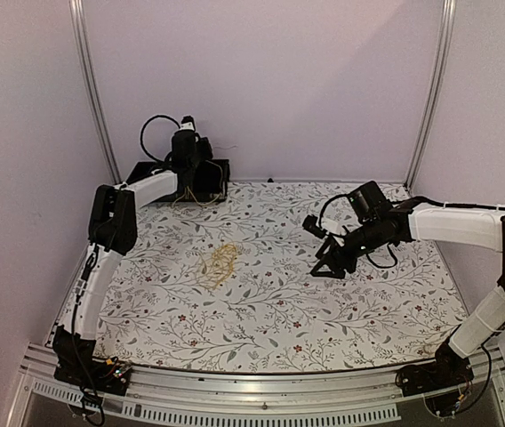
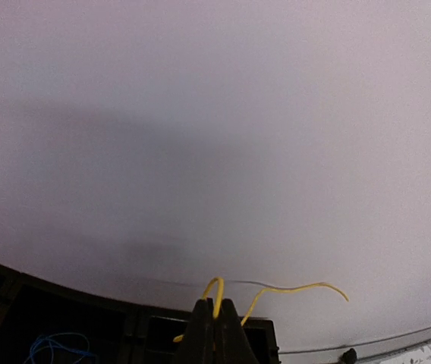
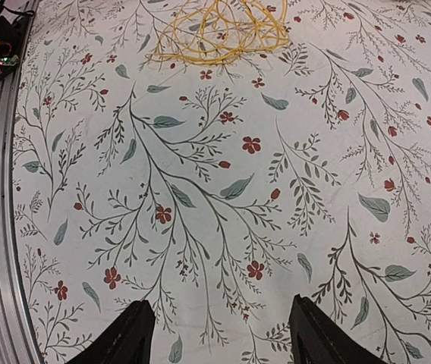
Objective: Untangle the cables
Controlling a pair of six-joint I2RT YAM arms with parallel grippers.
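Note:
A coil of yellow cable lies on the flowered cloth left of centre; it also shows at the top of the right wrist view. My left gripper is raised over the black box at the back and is shut on another yellow cable, whose loose end curls right. A blue cable lies inside the box. My right gripper is open and empty above the cloth, right of the yellow coil. Black cables show on my arms.
The black box stands against the back wall. Metal frame posts rise at both back corners. An aluminium rail runs along the table's near edge. The thick black arm cord loops above the left wrist.

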